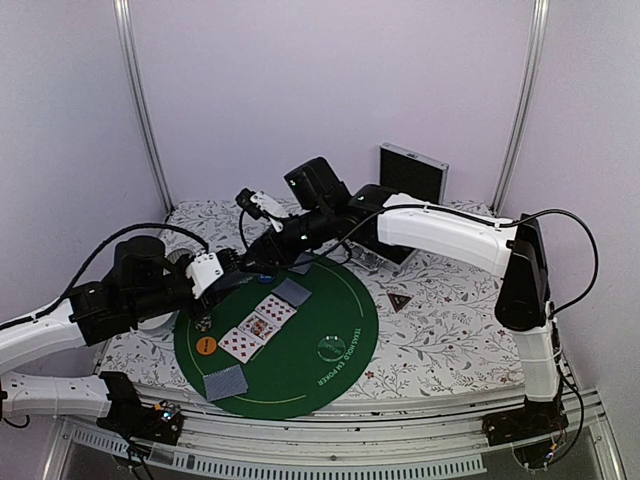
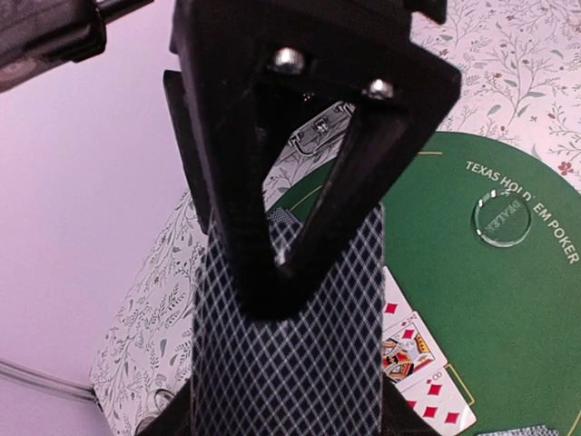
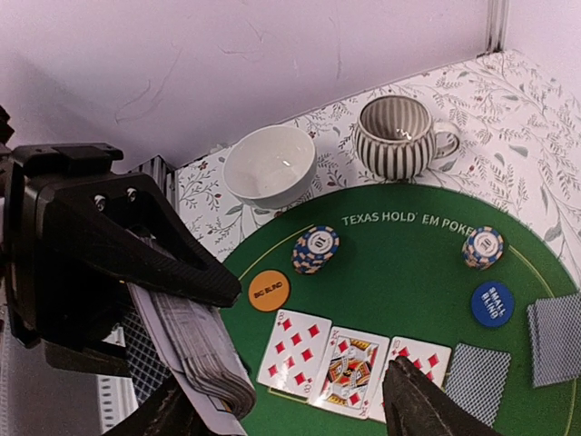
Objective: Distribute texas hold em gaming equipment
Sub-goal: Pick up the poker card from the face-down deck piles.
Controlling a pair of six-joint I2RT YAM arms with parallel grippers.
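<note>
Green felt forms the round mat [image 1: 345, 285] lying on the flower-patterned bench [image 1: 450, 330]. The left claw [image 3: 182, 318] is clenched on a deck of cards [image 2: 300, 363], grey-blue backs outward, and holds it above the left part of the mat. The right claw [image 3: 290, 381] is released: its fingers [image 3: 413, 400] stand apart around the end of that deck, above a row of three face-up diamond cards [image 3: 349, 368] near the mat's middle. A face-down card [image 3: 478, 381] lies just beside that row, and more face-down cards [image 3: 556, 336] lie a little further along. Another face-down pile [image 1: 225, 382] sits at the mat's near edge.

Two short chip stacks [image 3: 316, 248] [image 3: 483, 246] stand on the felt, well apart. An orange disc [image 3: 269, 291] lies near one and a blue disc [image 3: 492, 304] near the other. A clear disc [image 2: 502, 218] rests on the felt beside the printed lettering. A small dark triangle [image 1: 399, 301] lies on the cloth just off the mat's right edge. A white bowl [image 3: 270, 165] and a striped cup [image 3: 397, 136] stand on the cloth beside the mat.
</note>
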